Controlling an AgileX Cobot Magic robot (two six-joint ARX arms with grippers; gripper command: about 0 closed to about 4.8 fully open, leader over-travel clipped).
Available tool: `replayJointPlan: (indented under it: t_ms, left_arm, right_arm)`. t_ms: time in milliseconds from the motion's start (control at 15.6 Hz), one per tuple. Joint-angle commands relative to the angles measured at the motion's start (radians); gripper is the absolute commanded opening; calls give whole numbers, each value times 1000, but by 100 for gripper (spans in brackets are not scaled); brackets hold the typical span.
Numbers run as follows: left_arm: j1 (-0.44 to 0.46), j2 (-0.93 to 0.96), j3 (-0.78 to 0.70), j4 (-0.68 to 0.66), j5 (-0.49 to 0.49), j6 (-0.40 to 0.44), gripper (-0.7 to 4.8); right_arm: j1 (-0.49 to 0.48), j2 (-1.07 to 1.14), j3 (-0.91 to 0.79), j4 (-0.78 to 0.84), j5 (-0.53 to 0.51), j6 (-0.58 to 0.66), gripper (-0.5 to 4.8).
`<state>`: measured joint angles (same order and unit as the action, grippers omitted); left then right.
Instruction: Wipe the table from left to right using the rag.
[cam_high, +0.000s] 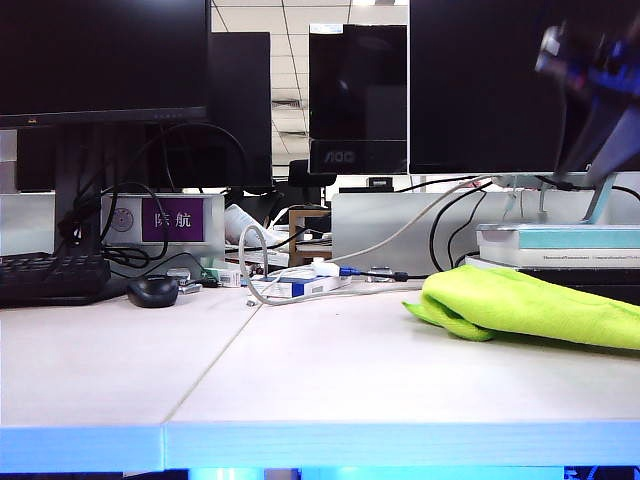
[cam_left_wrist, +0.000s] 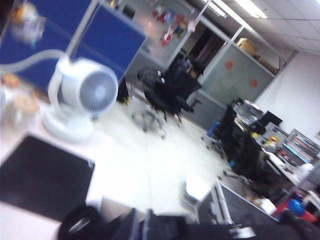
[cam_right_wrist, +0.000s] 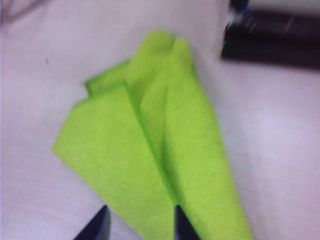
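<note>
From the exterior camera you see the rag (cam_high: 530, 308) lying bunched on the right side of the table (cam_high: 300, 380), with the blurred right arm (cam_high: 590, 90) above it at the far right. Your left wrist camera faces the office, a white fan (cam_left_wrist: 82, 102) in view; the left gripper is closed. In your right wrist camera, the right gripper (cam_right_wrist: 140, 222) is partly open, its fingertips (cam_right_wrist: 182, 222) over the rag (cam_right_wrist: 150, 160); you cannot tell whether it grips.

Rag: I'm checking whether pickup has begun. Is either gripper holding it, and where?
Nothing holds it yet. The right gripper hovers open over the rag; the left gripper points away, shut.
</note>
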<state>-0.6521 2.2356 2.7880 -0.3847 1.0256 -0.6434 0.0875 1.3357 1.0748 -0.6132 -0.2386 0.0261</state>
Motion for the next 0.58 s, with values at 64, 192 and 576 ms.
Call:
replayJointPlan:
  t_ms: [64,192,576]
  left_arm:
    - [16,-77,4,28,-45,9,24]
    - [35,-131,4,27,-92,27,24]
    - [83,-288,4,-30,-316,208,21]
  right_arm:
    - [2,83,3,14,-2,1,68]
    - [2,138,3,25,16,0,39]
    - [3,314,2,64,15,0,0]
